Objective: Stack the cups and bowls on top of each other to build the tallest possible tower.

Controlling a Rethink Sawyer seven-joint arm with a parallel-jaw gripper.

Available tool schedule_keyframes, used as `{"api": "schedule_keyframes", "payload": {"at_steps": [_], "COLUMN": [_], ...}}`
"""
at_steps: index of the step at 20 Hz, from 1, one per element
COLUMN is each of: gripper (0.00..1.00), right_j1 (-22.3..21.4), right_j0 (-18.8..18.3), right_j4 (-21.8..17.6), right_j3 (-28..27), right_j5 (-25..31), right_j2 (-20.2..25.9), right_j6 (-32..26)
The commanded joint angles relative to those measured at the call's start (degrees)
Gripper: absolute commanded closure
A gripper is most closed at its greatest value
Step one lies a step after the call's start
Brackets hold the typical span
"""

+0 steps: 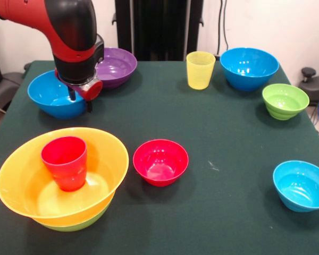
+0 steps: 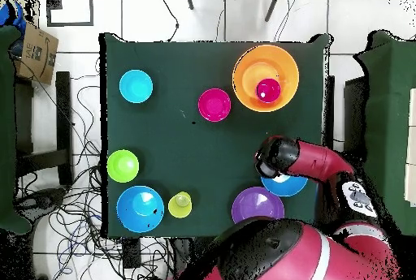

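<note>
Gripper [image 1: 80,100], finger spread unreadable, above one blue bowl [image 1: 52,95]. Bowls: eight. Cups: red [image 1: 65,162], yellow [image 1: 200,69].

From my front camera the arm [image 1: 53,26] runs off the top and left edges, so I see only its last joints. It covers the far right part of the medium blue bowl [image 1: 53,95] and the left rim of the purple bowl [image 1: 117,66]. The gripper [image 1: 80,101] shows two dark tips; I cannot tell their spacing. Overhead, the wrist hides most of that blue bowl. Only a sliver of the lime-green bowl [image 1: 77,226] peeks from under the large orange bowl [image 1: 21,175].
</note>
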Motion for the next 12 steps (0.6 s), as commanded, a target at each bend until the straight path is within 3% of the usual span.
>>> {"api": "schedule_keyframes", "payload": {"at_steps": [1, 12], "gripper": [0.0, 0.0], "right_j1": [2.0, 2.2], "right_j0": [-0.5, -0.9], "right_j4": [-4.4, -4.8], "right_j3": [0.8, 0.2], "right_j5": [-3.4, -3.4], "right_j2": [5.9, 6.6], "right_j6": [-5.7, -5.8]}}
